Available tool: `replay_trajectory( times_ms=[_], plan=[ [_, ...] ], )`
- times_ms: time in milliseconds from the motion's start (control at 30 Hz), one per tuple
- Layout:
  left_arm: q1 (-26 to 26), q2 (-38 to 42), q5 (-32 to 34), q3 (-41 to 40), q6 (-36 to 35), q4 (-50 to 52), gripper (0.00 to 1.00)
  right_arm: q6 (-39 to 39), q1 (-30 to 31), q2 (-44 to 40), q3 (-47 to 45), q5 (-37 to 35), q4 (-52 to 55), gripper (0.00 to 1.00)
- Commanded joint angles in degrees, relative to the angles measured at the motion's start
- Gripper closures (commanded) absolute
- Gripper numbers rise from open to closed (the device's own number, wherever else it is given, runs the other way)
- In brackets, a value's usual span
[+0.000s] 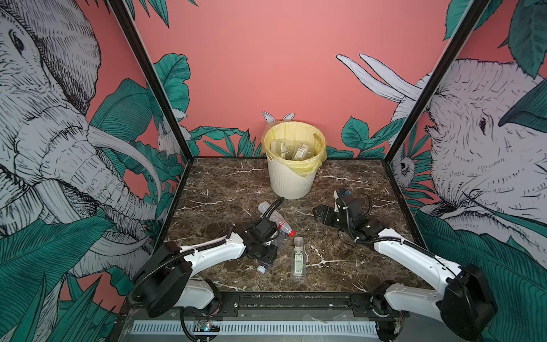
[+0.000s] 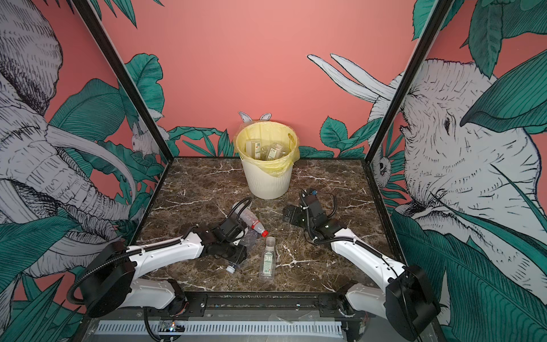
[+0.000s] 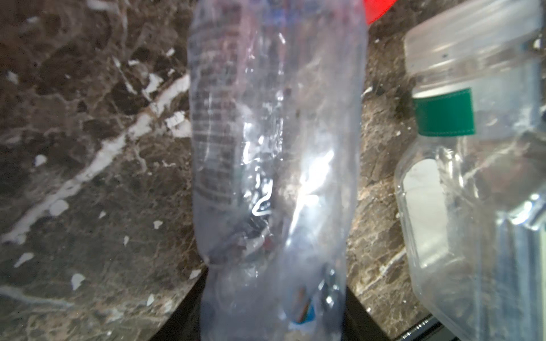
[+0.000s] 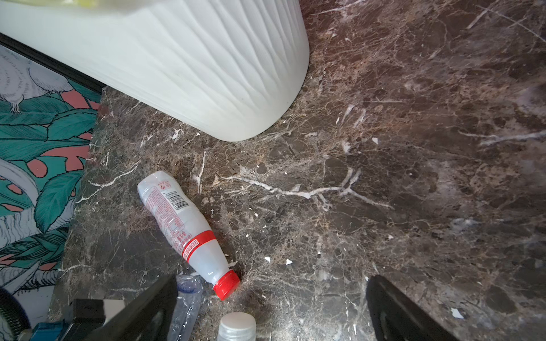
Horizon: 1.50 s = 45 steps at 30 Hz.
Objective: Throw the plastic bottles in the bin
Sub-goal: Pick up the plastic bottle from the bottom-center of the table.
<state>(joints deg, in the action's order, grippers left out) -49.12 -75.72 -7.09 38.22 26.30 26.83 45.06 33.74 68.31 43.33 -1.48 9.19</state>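
Clear crushed bottle (image 3: 274,147) pinched in L gripper (image 3: 271,298); R gripper (image 4: 271,283) spread over marble table (image 4: 413,177) nr bin (image 4: 206,73). Red-cap bottle (image 4: 189,227) lies beside L gripper.

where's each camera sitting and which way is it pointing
Top views: high behind the arm bases, looking down and forward over the table to the bin; both arms show, with left gripper and right gripper.
Left wrist: on the left arm, close above the crushed bottle its jaws grip; only dark finger edges show.
Right wrist: on the right arm, low, facing the bin's wall and the red-capped bottle; its open fingers show.
Shared: the red-capped bottle shows in top views and right wrist.
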Motion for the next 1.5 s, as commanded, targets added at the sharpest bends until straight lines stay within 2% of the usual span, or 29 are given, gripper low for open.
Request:
replay_trajectory(
  times_ms=[0,300,967,1467],
  plan=[
    [-0.42,3.99,-0.32,-1.51,0.89,0.89,0.46,1.0,-0.24,0.27,0.35,-1.04,-1.8,0.01],
    [-0.36,7.62,-1.01,-2.45,4.4,-0.82,0.48,1.67,-0.29,0.69,0.78,-0.29,-1.98,0.01],
    [0.6,14.32,2.43,0.98,4.98,0.86,0.48,1.31,-0.43,2.15,2.62,-0.93,-1.02,0.01],
    [8.6,17.2,0.29,6.17,4.26,3.84,0.49,1.35,-0.6,2.09,1.68,-0.82,-1.0,0.01]
  ],
)
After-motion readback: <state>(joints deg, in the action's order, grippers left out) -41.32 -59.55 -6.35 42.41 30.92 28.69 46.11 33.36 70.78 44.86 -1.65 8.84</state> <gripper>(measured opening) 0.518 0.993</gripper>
